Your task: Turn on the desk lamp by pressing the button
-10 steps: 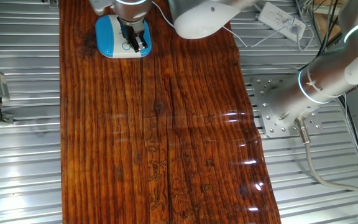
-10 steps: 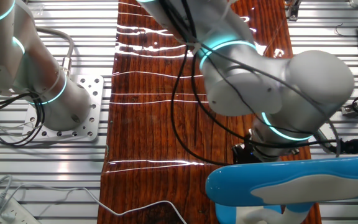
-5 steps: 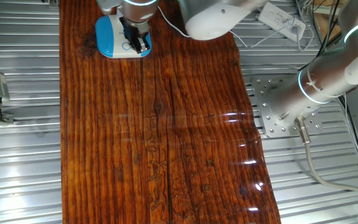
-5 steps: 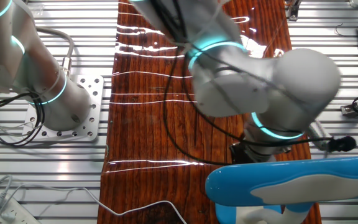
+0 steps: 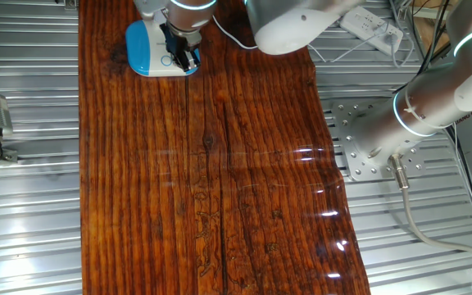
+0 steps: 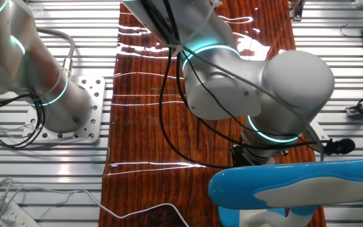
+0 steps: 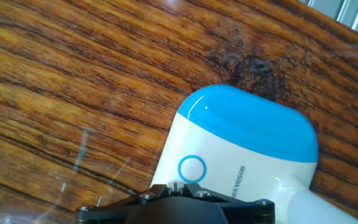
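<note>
Gripper [image 5: 182, 56] hangs over the right part of the lamp [image 5: 152, 47] base, at the far end of a dark wooden table [image 5: 220, 164]. From one fixed view the black fingers point down at the base's right edge, pressed together, but whether they touch the base cannot be told. The hand view looks down on the base, blue at its far half and white nearer the camera, with the button [image 7: 192, 168], a blue-ringed white circle, just beyond the black gripper body at the bottom edge; the closed fingertips show there. From the other fixed view the lamp's blue and white head [image 6: 295, 183] fills the lower right foreground, with the arm's bulky white joint behind it, hiding the base. A white power strip [image 5: 373, 24] lies off the table on the metal surface.
</note>
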`<state>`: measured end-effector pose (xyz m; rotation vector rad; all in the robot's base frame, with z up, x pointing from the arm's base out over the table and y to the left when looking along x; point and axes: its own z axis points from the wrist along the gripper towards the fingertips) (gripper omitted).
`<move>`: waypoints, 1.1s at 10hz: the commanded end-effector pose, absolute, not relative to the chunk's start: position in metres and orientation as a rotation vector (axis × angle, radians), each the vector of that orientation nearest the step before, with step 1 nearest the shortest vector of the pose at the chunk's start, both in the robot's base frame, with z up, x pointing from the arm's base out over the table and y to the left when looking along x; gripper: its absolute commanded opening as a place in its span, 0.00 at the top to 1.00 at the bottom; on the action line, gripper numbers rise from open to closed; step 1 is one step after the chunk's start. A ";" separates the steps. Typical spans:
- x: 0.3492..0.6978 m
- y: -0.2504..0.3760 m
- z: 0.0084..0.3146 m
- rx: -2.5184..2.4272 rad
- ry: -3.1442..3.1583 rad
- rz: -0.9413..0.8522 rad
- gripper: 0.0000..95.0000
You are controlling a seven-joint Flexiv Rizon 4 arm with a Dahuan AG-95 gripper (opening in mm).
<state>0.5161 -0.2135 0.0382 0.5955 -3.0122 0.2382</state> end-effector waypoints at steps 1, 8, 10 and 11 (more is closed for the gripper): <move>0.516 -0.220 -0.002 0.614 -2.996 0.274 1.00; 0.516 -0.220 -0.001 0.630 -2.984 0.300 1.00; 0.516 -0.221 0.000 0.630 -2.984 0.299 1.00; 0.516 -0.221 0.000 0.628 -2.978 0.298 1.00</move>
